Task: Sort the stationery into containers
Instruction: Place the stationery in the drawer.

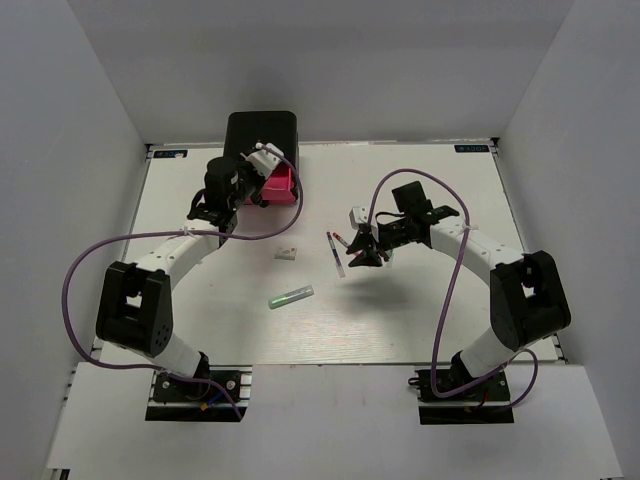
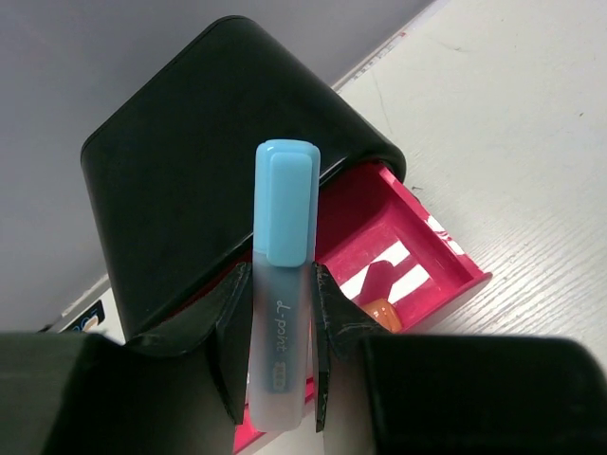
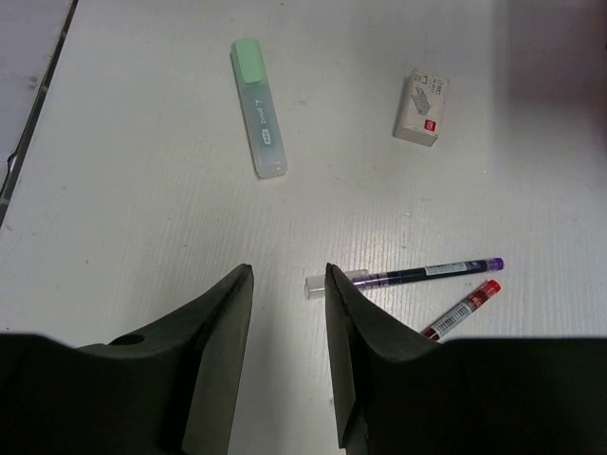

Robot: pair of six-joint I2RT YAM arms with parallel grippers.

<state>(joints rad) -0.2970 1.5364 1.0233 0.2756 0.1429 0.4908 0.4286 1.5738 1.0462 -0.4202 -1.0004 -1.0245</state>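
Observation:
My left gripper [image 2: 283,351] is shut on a light-blue marker [image 2: 283,275], held over the open pink drawer [image 2: 417,256] of the black box [image 2: 209,180]. An orange marker [image 2: 384,313] lies in that drawer. In the top view the left gripper [image 1: 225,205] is beside the box [image 1: 260,135] and drawer [image 1: 283,185]. My right gripper [image 3: 287,284] is open and empty above the table, next to a purple pen [image 3: 427,273] and a red pen [image 3: 462,308]. A green marker [image 3: 258,133] and a white eraser [image 3: 421,107] lie farther off. The top view shows the right gripper [image 1: 362,255], the pens [image 1: 335,253], the green marker [image 1: 291,296] and the eraser [image 1: 288,252].
The white table [image 1: 430,320] is enclosed by grey walls on the left, back and right. Purple cables loop from both arms.

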